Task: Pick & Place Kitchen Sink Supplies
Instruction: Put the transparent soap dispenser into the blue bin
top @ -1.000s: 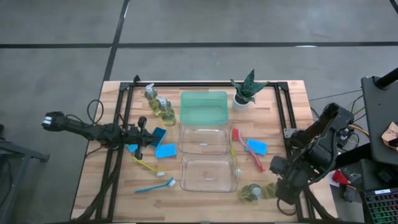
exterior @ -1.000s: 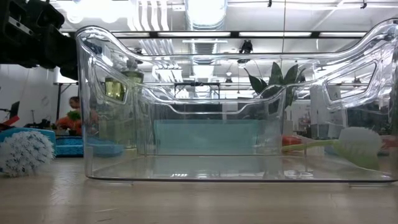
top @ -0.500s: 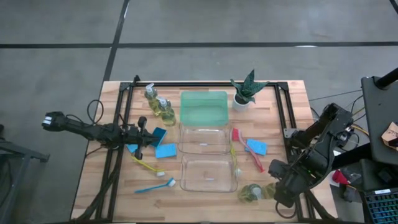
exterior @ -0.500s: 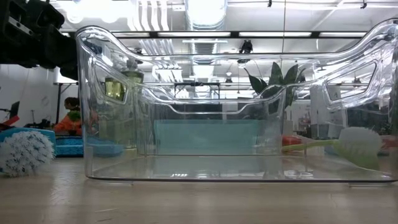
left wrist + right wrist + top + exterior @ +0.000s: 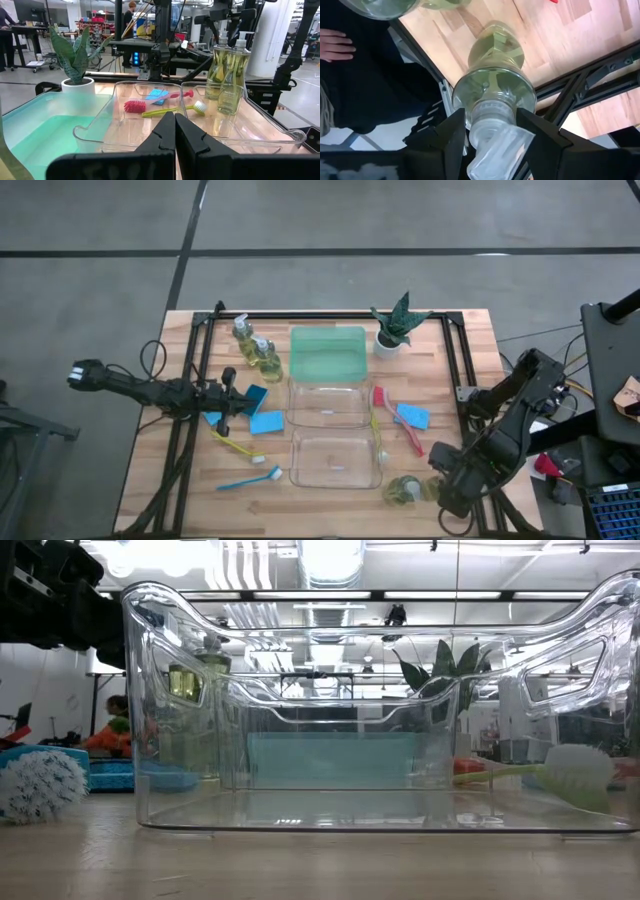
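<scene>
Right gripper (image 5: 492, 145), at the table's near right corner, has my fingers (image 5: 451, 135) open around the white pump neck of a clear yellow-green pump bottle (image 5: 494, 90), standing upright. Farther off, both clear bins (image 5: 334, 460) sit empty. Left gripper (image 5: 174, 131) is closed.

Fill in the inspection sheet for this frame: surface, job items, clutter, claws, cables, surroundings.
Surface: wooden table, black frame rails.
Job's things: two pump bottles at the far left; two more near the right claw; blue sponges left, one right; yellow brush, blue brush, red brush.
Clutter: potted plant, green tray, two clear bins.
Claws: left claw shut, empty; right claw straddling a pump bottle's neck.
Cables: wiring on the left arm.
Surroundings: a person's hand beside the table.
</scene>
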Controlling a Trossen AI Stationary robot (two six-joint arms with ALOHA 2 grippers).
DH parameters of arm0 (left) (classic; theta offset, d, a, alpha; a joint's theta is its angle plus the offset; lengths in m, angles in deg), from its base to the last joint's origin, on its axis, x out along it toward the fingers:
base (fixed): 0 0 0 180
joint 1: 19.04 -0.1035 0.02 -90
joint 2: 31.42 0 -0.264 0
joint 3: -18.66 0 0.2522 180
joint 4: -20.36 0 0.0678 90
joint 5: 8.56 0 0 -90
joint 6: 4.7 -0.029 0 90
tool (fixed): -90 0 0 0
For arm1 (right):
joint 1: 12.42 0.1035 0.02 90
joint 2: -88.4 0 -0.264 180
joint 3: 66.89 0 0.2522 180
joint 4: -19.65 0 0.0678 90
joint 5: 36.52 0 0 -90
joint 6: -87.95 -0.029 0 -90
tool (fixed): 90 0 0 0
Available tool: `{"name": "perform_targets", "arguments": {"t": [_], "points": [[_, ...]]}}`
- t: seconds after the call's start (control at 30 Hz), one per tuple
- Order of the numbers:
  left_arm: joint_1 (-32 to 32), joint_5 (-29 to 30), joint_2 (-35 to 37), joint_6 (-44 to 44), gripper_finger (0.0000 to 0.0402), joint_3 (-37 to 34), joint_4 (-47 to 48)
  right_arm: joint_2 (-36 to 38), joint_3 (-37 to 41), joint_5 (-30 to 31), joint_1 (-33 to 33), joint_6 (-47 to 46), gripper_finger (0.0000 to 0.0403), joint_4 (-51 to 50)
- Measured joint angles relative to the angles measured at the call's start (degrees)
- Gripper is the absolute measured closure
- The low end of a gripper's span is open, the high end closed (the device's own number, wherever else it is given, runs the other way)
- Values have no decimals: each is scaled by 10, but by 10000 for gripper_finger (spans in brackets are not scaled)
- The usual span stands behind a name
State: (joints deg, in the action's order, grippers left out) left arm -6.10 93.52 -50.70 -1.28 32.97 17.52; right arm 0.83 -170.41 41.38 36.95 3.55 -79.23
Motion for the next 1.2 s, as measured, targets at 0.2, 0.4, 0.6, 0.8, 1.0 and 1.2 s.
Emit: {"name": "perform_targets", "arguments": {"t": [0.2, 0.4, 0.6, 0.8, 1.0, 1.2], "points": [[0, 0, 0, 0, 401, 0, 0, 0, 0, -3, 3, 5, 262, 0], [0, 0, 0, 0, 401, 0, 0, 1, 0, -11, 5, 9, 294, -5], [0, 0, 0, 0, 401, 0, 0, 2, 0, -12, 5, 23, 288, -18], [0, 0, 0, 0, 401, 0, 0, 13, 2, -8, 5, 24, 293, -45], [0, 0, 0, 0, 401, 0, 0, 31, 1, -8, 3, 21, 293, -49], [0, 0, 0, 0, 401, 0, 0, 60, 1, 4, -20, 30, 293, -49]]}}
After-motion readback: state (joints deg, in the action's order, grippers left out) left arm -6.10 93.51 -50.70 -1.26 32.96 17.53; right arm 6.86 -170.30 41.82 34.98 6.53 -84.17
